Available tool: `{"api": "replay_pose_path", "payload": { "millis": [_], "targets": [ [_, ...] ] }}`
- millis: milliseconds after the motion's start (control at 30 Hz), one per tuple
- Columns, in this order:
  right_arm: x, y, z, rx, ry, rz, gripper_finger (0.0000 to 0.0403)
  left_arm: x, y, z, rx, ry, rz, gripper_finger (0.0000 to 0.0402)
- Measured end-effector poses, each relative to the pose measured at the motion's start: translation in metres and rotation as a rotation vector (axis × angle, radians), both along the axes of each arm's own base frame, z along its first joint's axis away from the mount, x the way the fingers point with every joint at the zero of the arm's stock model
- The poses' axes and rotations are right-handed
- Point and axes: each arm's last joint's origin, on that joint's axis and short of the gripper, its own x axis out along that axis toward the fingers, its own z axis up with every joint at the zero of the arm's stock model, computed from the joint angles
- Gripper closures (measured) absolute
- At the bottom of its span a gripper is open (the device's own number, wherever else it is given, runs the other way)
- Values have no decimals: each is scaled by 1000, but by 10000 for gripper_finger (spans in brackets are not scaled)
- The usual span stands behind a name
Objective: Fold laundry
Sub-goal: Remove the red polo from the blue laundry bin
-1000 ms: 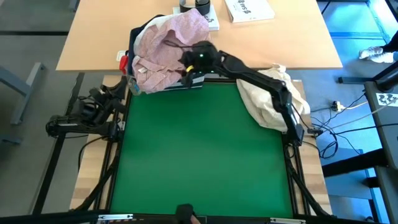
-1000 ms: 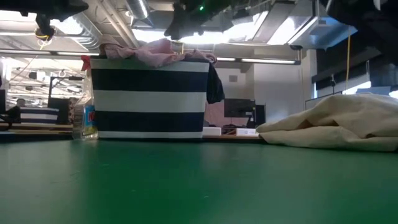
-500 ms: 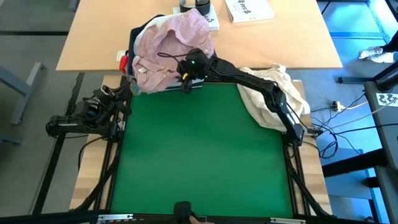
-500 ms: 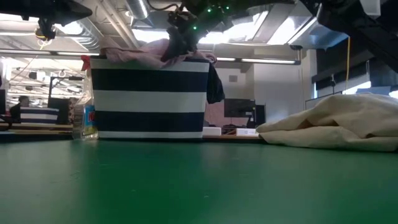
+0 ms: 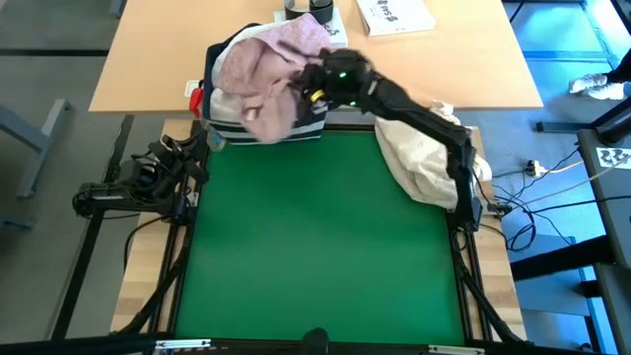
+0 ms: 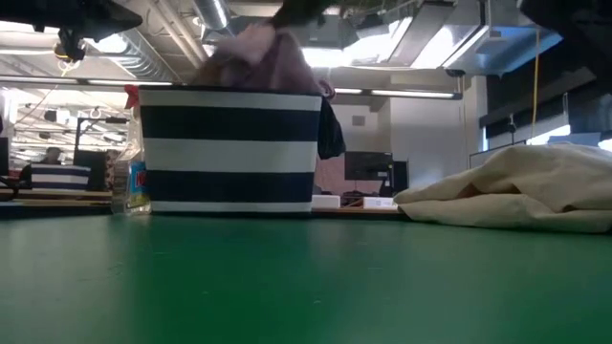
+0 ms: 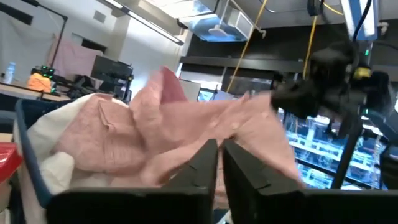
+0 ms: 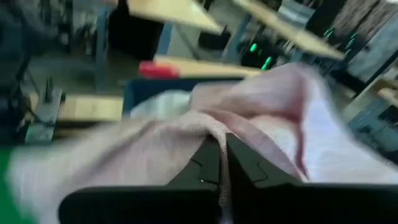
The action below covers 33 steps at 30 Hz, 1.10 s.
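Two dark arms work at the green table. The right gripper reaches over the far edge to the navy fabric bin with white stripes, which stands just past the table's far left part, and its fingers are pinched tight on a fold of the pale pink top. That top is lifted above the bin's rim, draping from the pinch and hanging over the bin's front wall. White cloth shows inside the bin beneath it. The left gripper waits off the table's left edge, its fingers drawn close together, holding nothing. A cream-beige cloth bundle lies at the far right corner.
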Motion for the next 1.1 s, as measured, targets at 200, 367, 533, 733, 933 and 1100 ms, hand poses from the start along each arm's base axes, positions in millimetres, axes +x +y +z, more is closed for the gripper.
{"api": "replay_pose_path", "payload": {
  "millis": [200, 367, 533, 733, 933, 1100],
  "targets": [
    [-43, 12, 47, -39, -98, -16, 394, 4, 0, 20, 9, 61, -17, 291],
    [-79, 22, 80, -74, -186, -6, 393, 21, 0, 50, 10, 219, -20, 242],
    [-111, 32, 106, -105, -262, 18, 395, 54, -1, 80, 55, 367, -54, 224],
    [-148, 50, 132, -141, -344, 54, 394, 105, -1, 112, 108, 495, -38, 229],
    [-179, 66, 148, -115, -405, 135, 393, 154, 2, 140, 183, 602, -1, 234],
    [-200, 76, 151, -91, -376, 165, 396, 190, 4, 161, 306, 705, 44, 235]
  ]
}}
